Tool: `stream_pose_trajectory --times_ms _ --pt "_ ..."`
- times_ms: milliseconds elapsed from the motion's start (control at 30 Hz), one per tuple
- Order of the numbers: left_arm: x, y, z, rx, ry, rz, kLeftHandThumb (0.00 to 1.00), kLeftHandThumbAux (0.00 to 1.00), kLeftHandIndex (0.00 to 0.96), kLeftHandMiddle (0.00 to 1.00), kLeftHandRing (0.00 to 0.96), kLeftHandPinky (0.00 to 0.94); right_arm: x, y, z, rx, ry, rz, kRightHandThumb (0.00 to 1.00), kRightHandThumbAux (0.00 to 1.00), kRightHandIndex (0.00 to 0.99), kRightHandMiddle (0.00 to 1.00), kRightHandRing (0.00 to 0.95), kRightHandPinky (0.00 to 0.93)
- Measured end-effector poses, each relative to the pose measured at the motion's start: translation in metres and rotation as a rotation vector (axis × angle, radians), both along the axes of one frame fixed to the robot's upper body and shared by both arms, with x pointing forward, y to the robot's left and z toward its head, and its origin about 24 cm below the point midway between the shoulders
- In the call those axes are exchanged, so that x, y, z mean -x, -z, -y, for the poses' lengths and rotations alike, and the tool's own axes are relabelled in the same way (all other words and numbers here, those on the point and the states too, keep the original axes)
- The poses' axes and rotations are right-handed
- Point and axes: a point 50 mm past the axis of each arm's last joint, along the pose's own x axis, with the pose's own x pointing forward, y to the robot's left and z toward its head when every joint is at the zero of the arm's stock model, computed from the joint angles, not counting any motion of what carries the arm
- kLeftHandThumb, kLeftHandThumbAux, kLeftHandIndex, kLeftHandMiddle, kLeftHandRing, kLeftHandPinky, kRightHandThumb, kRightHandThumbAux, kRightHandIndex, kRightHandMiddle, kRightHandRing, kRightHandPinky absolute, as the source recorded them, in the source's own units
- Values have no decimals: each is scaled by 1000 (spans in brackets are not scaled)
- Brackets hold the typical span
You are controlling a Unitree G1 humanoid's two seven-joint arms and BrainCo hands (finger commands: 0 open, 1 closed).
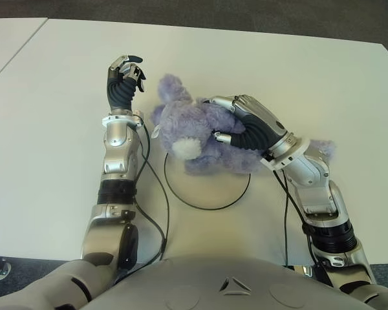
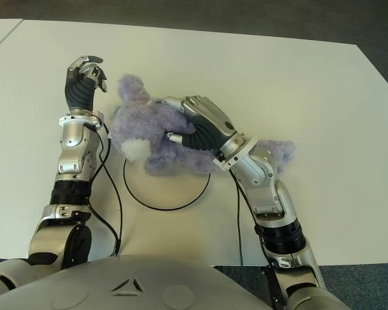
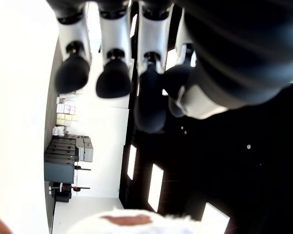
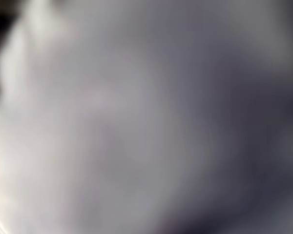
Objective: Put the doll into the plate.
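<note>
A fluffy purple doll [image 1: 184,129] with a white muzzle is at the table's middle, over the far rim of the plate [image 1: 207,208], a flat white disc with a thin black edge. My right hand [image 1: 236,123] is shut on the doll's body, fingers wrapped over its top. Purple fur [image 4: 146,117] fills the right wrist view. Part of the doll [image 1: 323,150] shows behind my right forearm. I cannot tell whether the doll touches the plate. My left hand [image 1: 126,72] points forward, about level, just left of the doll, fingers [image 3: 112,78] loosely bent, holding nothing.
The white table [image 1: 52,129] spreads wide on all sides. Black cables [image 1: 156,187] run along both forearms, the left one close to the plate's left edge. The table's near edge [image 1: 26,256] lies close to my body.
</note>
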Motion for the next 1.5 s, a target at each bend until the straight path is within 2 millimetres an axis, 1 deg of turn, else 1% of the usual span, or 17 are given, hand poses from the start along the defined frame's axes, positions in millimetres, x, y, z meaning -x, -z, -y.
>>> stream_pose_trajectory --times_ms 133,200,333,367,400,433,467,500,600,700,800,867,1100,1300,1500 --pt "0 0 0 2 -1 3 716 699 445 805 792 766 0 1 1 24 26 1 855 669 415 600 759 703" --pt "0 0 0 5 -1 6 716 699 445 807 794 770 0 0 1 34 35 -2 851 668 429 535 736 679" --pt "0 0 1 17 -3 13 716 699 445 809 796 770 1 -1 3 59 39 -16 843 670 430 499 683 633" --pt "0 0 1 19 -3 15 716 699 445 809 797 770 2 -1 3 64 39 -18 755 586 371 495 615 574" --pt "0 0 1 20 -4 15 717 699 445 810 797 769 2 -2 4 68 39 -20 696 533 333 491 571 535" --pt "0 0 1 21 -4 15 717 699 445 810 798 769 2 -2 4 71 39 -22 670 512 313 464 527 499" --pt "0 1 1 22 -5 15 717 699 445 810 798 769 2 -2 4 75 37 -25 631 483 283 424 462 445" --pt "0 1 1 22 -5 15 717 699 445 810 798 768 2 -2 5 79 36 -26 588 460 250 355 374 356" --pt "0 1 1 25 -5 15 717 699 445 810 797 765 1 -1 6 91 25 -37 518 431 197 263 257 244" --pt "0 1 1 26 -6 17 717 699 445 810 798 767 -2 0 8 103 16 -41 471 424 168 215 198 183" --pt "0 1 1 26 -6 19 717 699 445 810 798 771 -4 1 10 117 12 -41 438 423 149 179 155 143" --pt "0 1 1 26 -7 21 717 699 445 810 799 772 -6 1 10 125 10 -39 429 423 144 169 143 132" --pt "0 1 1 27 -8 21 717 699 445 811 799 769 -9 1 11 152 12 -32 373 426 100 89 50 19" --pt "0 1 1 28 -9 21 717 699 445 811 800 774 -14 2 15 188 24 -32 327 410 66 23 6 1" --pt "0 1 1 30 -8 20 718 699 445 811 800 772 -19 6 18 201 47 -38 303 374 44 2 0 0"
